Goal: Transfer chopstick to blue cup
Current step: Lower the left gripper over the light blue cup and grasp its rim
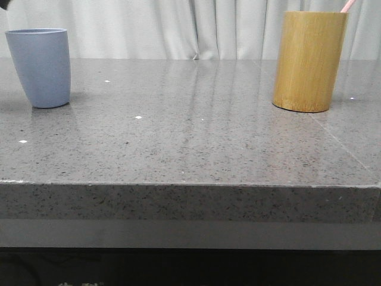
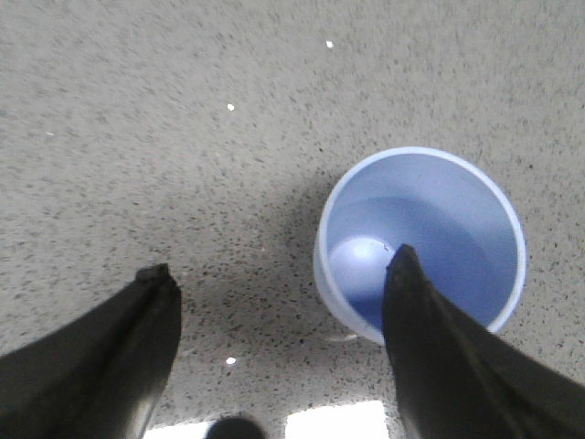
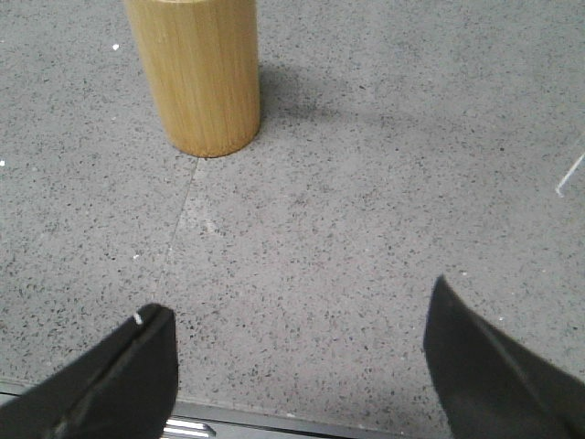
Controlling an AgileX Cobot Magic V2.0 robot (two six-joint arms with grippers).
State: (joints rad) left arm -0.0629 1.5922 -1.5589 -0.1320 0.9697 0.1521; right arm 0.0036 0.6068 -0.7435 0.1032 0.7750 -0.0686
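Observation:
The blue cup [image 1: 40, 67] stands upright at the far left of the grey table; the left wrist view looks down into it [image 2: 439, 229] and it is empty. A pale-pink chopstick tip [image 1: 347, 5] sticks out of the tan bamboo cylinder [image 1: 309, 59] at the far right, which also shows in the right wrist view [image 3: 196, 73]. My left gripper [image 2: 279, 270] is open and empty above the table, one finger over the cup's rim. My right gripper [image 3: 297, 311] is open and empty near the table's front edge, short of the bamboo cylinder. Only the tip of the left gripper shows in the front view.
The grey speckled table [image 1: 190, 137] has a seam line [image 3: 183, 210] running from the bamboo cylinder toward its front edge [image 1: 190, 185]. White curtains [image 1: 178, 30] hang behind the table.

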